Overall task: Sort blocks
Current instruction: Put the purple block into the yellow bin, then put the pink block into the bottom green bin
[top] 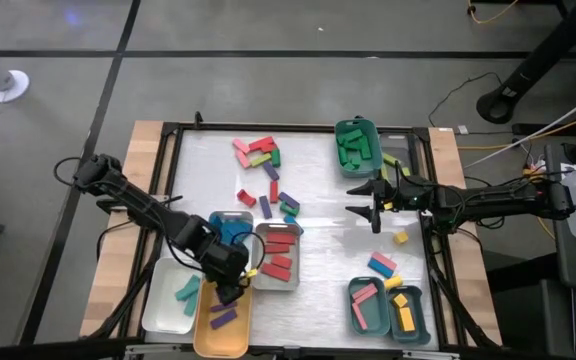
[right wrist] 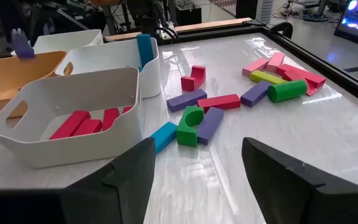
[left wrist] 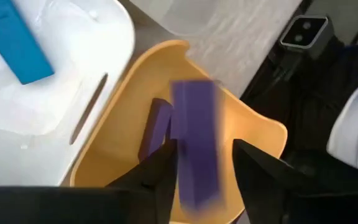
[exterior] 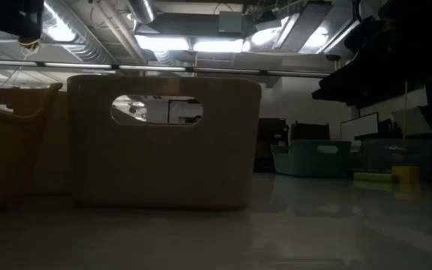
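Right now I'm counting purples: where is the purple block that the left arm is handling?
In the left wrist view the purple block sits between the left end effector's open fingers, above the orange tray at the table's near left corner.

Purple block (left wrist: 194,149) over orange tray (left wrist: 253,134), blue block (left wrist: 14,40) in white tray (left wrist: 114,37), red blocks (right wrist: 82,124) in white bin (right wrist: 67,146), green tray (top: 356,145), teal trays (top: 388,310), yellow block (top: 401,237)
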You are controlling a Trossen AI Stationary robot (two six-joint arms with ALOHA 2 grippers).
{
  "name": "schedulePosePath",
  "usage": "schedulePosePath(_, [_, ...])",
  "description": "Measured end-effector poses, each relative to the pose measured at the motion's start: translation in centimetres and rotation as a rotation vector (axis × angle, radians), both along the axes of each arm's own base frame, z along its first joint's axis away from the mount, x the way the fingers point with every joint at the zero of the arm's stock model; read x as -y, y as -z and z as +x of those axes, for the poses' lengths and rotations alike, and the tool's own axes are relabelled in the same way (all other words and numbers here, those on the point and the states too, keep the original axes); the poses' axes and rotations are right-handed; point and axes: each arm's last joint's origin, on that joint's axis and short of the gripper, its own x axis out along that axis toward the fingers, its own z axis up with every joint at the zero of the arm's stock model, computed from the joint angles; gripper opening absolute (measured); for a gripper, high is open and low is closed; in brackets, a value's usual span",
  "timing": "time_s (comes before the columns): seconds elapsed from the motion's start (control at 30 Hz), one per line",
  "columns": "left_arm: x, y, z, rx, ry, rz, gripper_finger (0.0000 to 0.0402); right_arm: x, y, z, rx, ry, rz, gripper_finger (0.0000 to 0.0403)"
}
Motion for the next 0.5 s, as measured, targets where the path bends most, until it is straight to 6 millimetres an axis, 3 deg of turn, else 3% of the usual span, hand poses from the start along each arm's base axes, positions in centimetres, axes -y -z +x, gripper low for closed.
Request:
schedulePosePath(0.27, [-1.2,0.1,0.6,0.068,0.09,0.084,0.0176,0.0,0.0,0.0,0.0,0.0,0.0,0.0238])
schedulePosePath(0.5, [-6.9,0.1,2.8,0.156,-0.055,0.36,0.0177,0.0,0.0,0.0,0.0,0.0,0.0,0.0238])
